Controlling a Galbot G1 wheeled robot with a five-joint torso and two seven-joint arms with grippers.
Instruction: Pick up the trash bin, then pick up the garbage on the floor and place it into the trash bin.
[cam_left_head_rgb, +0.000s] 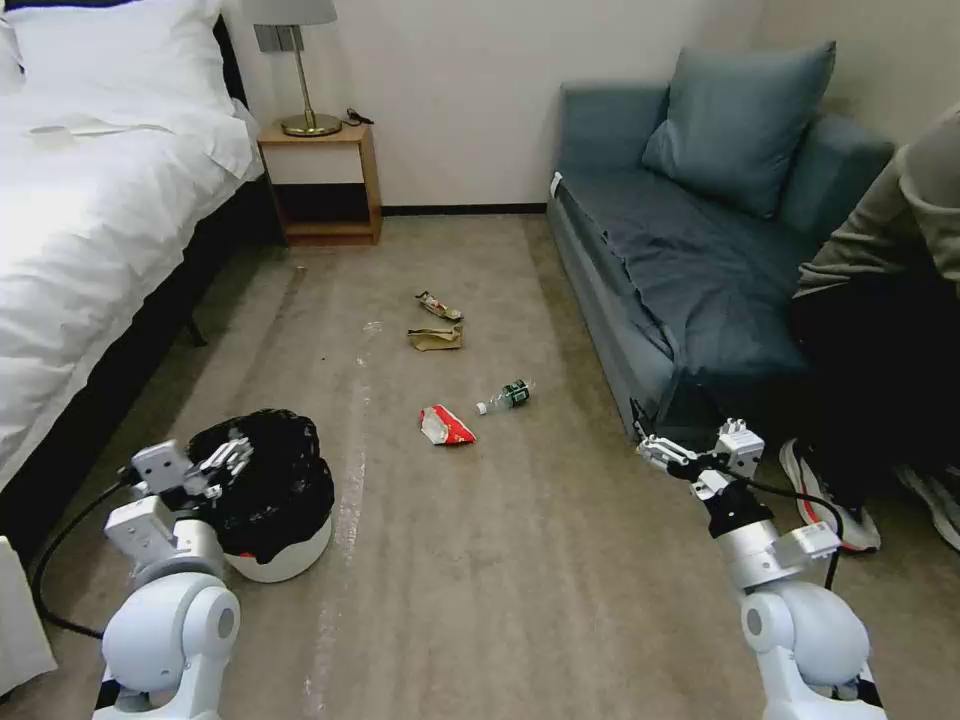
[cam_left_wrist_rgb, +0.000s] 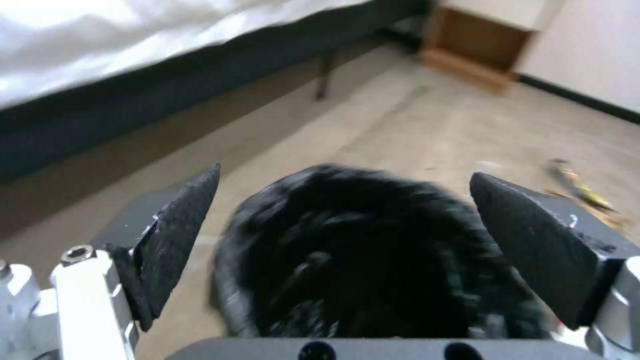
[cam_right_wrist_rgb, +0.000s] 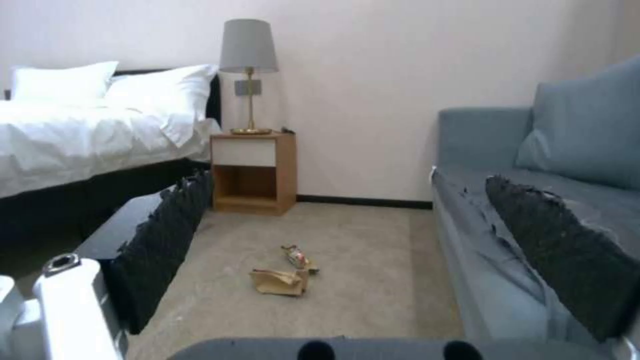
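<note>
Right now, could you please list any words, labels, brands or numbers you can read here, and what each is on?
None can be read.
Bottle: green label, print too small.
Red-and-white snack bag: print too small.
Gold-brown wrapper: markings blurred.
Brown paper bag: no print visible.

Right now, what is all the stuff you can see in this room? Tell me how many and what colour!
trash bin: one, white with a black bag, on the floor near the bed.
snack bag: one, red and white, on the carpet, mid-room.
bottle: one, clear with a green label, lying beside the snack bag.
paper bag: one, brown, crumpled, farther back.
snack wrapper: one, gold-brown, just behind the paper bag.
bed: one, white bedding, on the left.
nightstand: one, wooden, by the wall.
lamp: one, grey shade, on the nightstand.
sofa: one, blue-grey, with one cushion, on the right.
left gripper: one, open, over the trash bin.
right gripper: one, open, in the air near the sofa.
</note>
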